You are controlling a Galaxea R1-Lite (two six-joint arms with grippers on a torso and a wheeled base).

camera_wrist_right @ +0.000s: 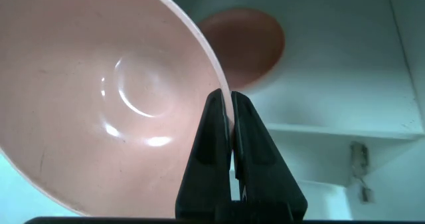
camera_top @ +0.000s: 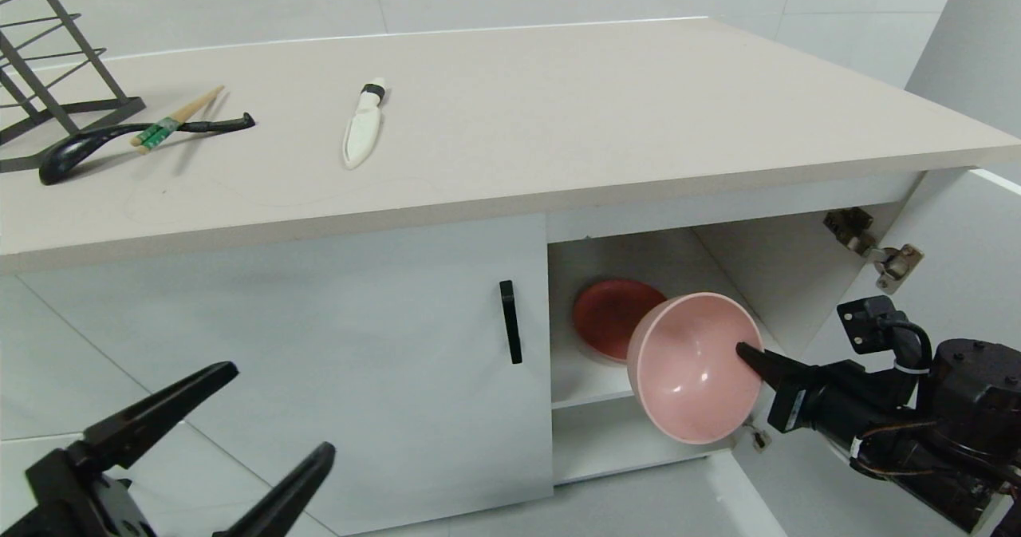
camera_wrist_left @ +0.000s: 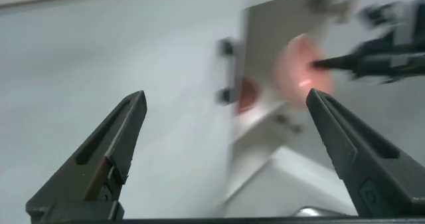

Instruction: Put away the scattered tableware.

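Below the front edge of the bench [camera_top: 558,122], at the open cupboard [camera_top: 758,250], the right claw [camera_top: 748,353] pinches the pink bowl [camera_top: 686,369] by its rim near a red plate [camera_top: 608,313] inside; the left claw [camera_top: 280,408] hangs spread.

Your head camera looks down on the open cabinet [camera_top: 766,258] from above and in front. Your right wrist camera sits close at its opening, your left farther back; all share the pink bowl [camera_top: 686,369].

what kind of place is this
Likely a kitchen: a counter with a black spoon and chopsticks, a cabinet below holding a red plate, and a pink bowl in the right gripper.
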